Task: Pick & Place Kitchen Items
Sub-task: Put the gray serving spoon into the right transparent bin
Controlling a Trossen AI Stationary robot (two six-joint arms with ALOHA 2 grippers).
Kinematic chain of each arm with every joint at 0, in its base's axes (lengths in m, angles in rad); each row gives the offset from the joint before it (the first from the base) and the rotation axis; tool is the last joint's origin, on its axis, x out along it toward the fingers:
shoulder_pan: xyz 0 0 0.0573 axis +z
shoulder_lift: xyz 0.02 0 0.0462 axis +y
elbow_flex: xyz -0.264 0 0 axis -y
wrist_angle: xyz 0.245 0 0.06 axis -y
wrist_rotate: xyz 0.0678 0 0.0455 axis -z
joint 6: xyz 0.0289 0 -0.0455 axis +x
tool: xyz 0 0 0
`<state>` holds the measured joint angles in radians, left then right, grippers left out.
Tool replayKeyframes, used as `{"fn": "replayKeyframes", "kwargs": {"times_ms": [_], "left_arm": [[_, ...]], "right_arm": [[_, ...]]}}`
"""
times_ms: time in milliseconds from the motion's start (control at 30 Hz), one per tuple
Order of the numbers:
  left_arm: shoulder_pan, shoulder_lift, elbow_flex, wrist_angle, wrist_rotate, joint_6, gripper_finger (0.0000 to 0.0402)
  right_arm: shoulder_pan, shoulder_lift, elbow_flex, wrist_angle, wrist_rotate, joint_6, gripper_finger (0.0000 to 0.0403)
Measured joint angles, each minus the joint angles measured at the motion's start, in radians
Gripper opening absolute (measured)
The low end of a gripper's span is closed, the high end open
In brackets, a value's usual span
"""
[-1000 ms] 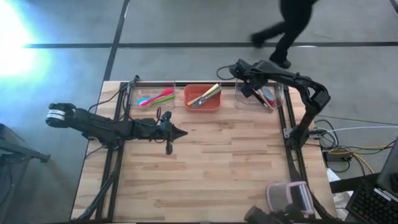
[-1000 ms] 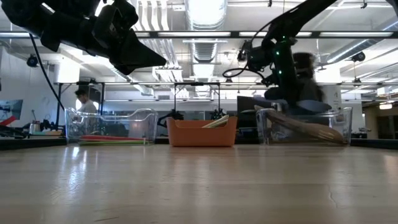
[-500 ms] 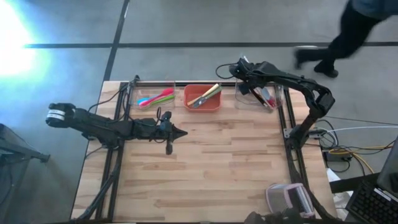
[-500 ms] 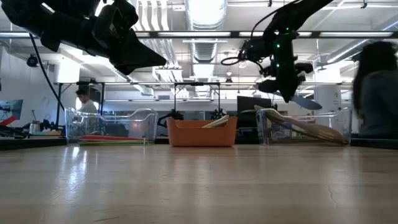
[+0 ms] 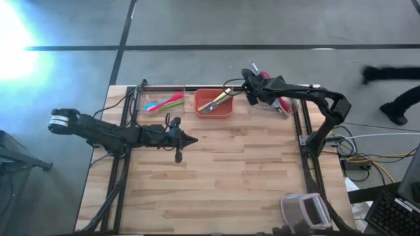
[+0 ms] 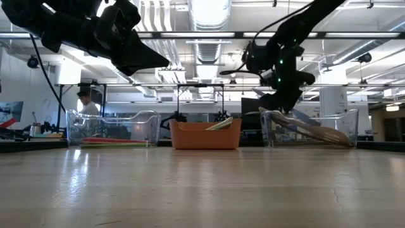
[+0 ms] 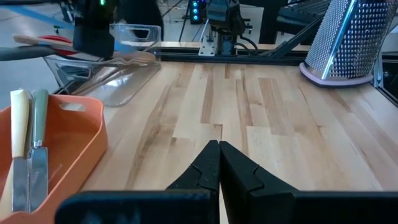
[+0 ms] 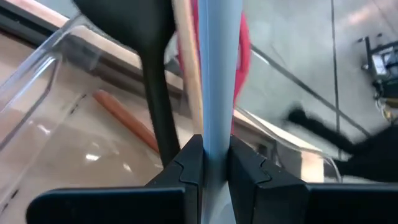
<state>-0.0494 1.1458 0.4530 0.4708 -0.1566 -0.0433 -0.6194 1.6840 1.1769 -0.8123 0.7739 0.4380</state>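
Note:
My right gripper (image 5: 250,94) hangs over the right clear bin (image 5: 293,103). It is shut on a pale blue-grey utensil (image 8: 215,68). Black, wooden and red utensils (image 8: 157,93) lie in that clear bin. The left clear bin (image 5: 140,98) holds pink, green and blue utensils (image 5: 165,103). Wooden and grey utensils (image 5: 216,100) rest in the orange bin. My left gripper (image 5: 194,139) hovers shut above the table's middle, holding nothing. My right gripper pinches the utensil's pale blue-grey handle (image 8: 215,134) between its two fingers, which lie across it. The fingers come slanting down from the table's right side. The utensil is held low over the right clear bin.
A metal grater on a pink base (image 5: 303,208) stands near the table's front right corner. Bare wooden tabletop (image 5: 230,177) fills the middle and near side. A person (image 5: 397,92) walks on the floor beyond the table's right side.
My right gripper has shifted above the right clear bin toward the table's left, nearer the orange bin. It has kept its height and rolled about its own line. The pale blue-grey utensil has come along in its fingers.

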Motion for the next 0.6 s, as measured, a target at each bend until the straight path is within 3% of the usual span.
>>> {"fn": "replayKeyframes", "kwargs": {"times_ms": [233, 600], "left_arm": [[0.000, 0.000, 0.000, 0.000, 0.000, 0.009, 0.0007], [0.000, 0.000, 0.000, 0.000, 0.000, 0.011, 0.0007]], "right_arm": [[0.000, -0.006, -0.120, 0.226, 0.006, -0.049, 0.0032], [-0.001, -0.009, -0.183, 0.281, -0.012, -0.105, 0.0032]]}}
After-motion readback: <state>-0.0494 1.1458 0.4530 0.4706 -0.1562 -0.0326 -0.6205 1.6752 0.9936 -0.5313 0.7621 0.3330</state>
